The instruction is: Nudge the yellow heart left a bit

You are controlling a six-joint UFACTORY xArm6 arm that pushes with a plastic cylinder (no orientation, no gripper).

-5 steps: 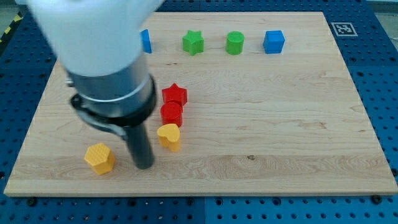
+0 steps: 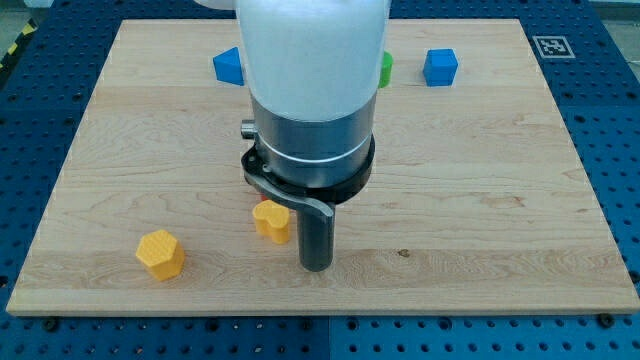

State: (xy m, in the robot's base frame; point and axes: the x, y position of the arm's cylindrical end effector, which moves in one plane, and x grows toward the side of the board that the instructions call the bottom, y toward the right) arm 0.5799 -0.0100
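The yellow heart (image 2: 270, 221) stands on the wooden board (image 2: 480, 200) a little left of the board's middle, near the view's bottom. My tip (image 2: 316, 264) rests on the board just to the right of the heart and slightly below it, a small gap apart. The arm's wide body hides the area above the heart.
A yellow hexagon block (image 2: 160, 253) lies at the lower left. A blue block (image 2: 229, 66) sits at the top left and a blue cube (image 2: 440, 67) at the top right. A green block's edge (image 2: 385, 68) shows beside the arm. The red blocks are hidden by the arm.
My tip moved from the heart's left side to its right side. The arm now covers the red blocks and most of the green ones. The heart has not visibly moved.
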